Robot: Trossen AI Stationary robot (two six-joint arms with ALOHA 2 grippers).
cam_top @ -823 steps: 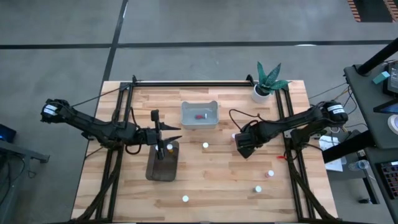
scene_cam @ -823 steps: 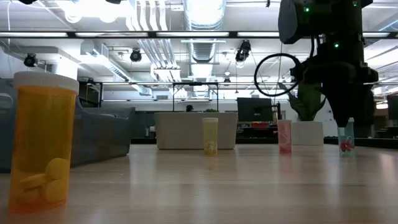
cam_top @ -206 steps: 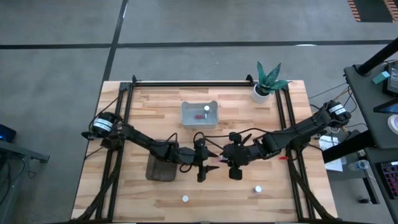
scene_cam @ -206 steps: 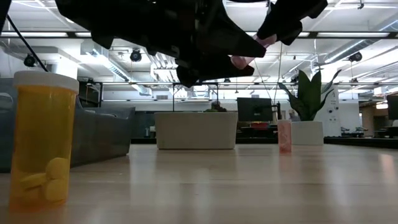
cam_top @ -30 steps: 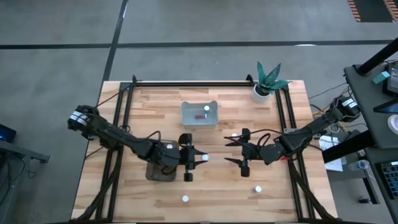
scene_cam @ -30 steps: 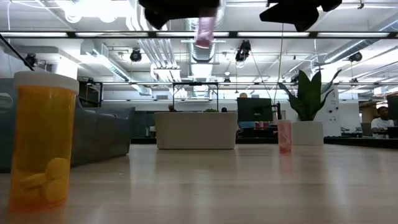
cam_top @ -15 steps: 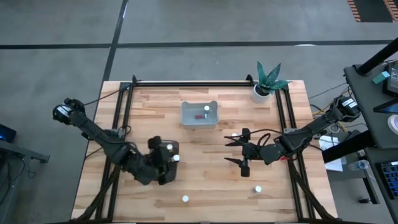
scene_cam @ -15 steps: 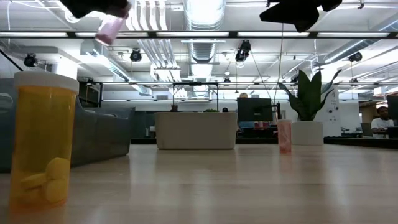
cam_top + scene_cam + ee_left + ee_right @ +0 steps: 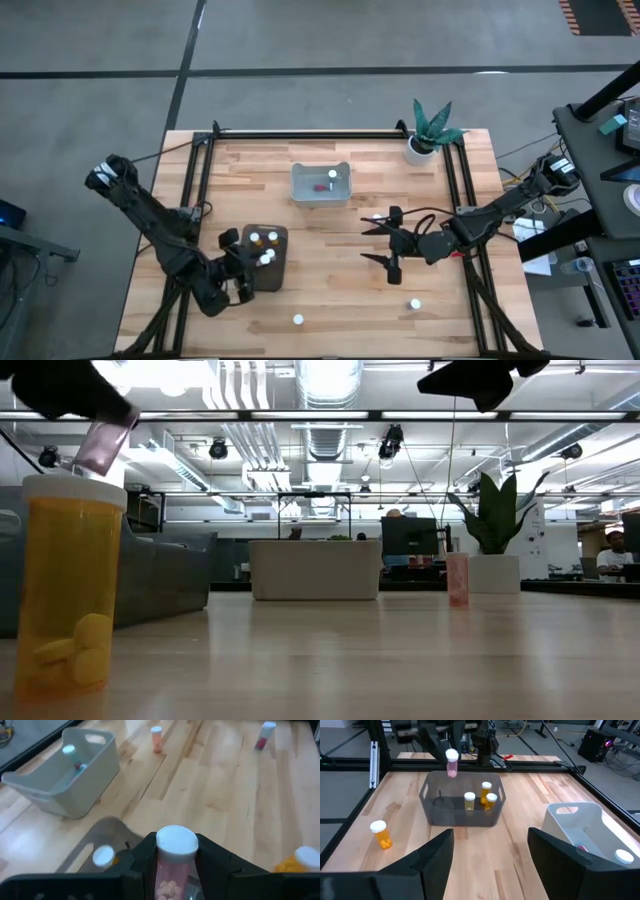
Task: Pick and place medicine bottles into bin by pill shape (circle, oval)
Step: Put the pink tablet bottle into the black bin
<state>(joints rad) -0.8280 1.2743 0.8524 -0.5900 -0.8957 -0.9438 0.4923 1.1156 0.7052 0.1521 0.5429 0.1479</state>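
My left gripper [image 9: 252,268] is shut on a small pink-pill medicine bottle [image 9: 172,857] with a white cap, held above the dark grey bin [image 9: 268,270]. In the low view the bottle [image 9: 101,446] hangs tilted at the top left. The dark bin [image 9: 461,805] holds three white-capped amber bottles, standing on its floor. My right gripper [image 9: 384,244] hovers open over the table's right half, with nothing between its fingers. Loose bottles stand on the wood near the front edge [image 9: 298,320] and at the front right [image 9: 415,303]. My left gripper pinches the pink bottle's body just under the white cap [image 9: 175,841], one finger [image 9: 143,856] on each side. The fingers slant downward from the table's near-left side. The bottle is lifted clear and tilted, over the dark bin.
A white bin [image 9: 321,184] at the table's far middle has a bottle inside. A potted plant [image 9: 424,142] stands at the far right corner. A large-looking amber bottle [image 9: 66,592] stands close to the low camera. Black frame rails run along both table sides.
My left gripper has carried the pink bottle from the table's middle toward the left and near edge, to above the dark bin, sinking a little and rolling, so the bottle now hangs tilted. It has stayed shut on the bottle.
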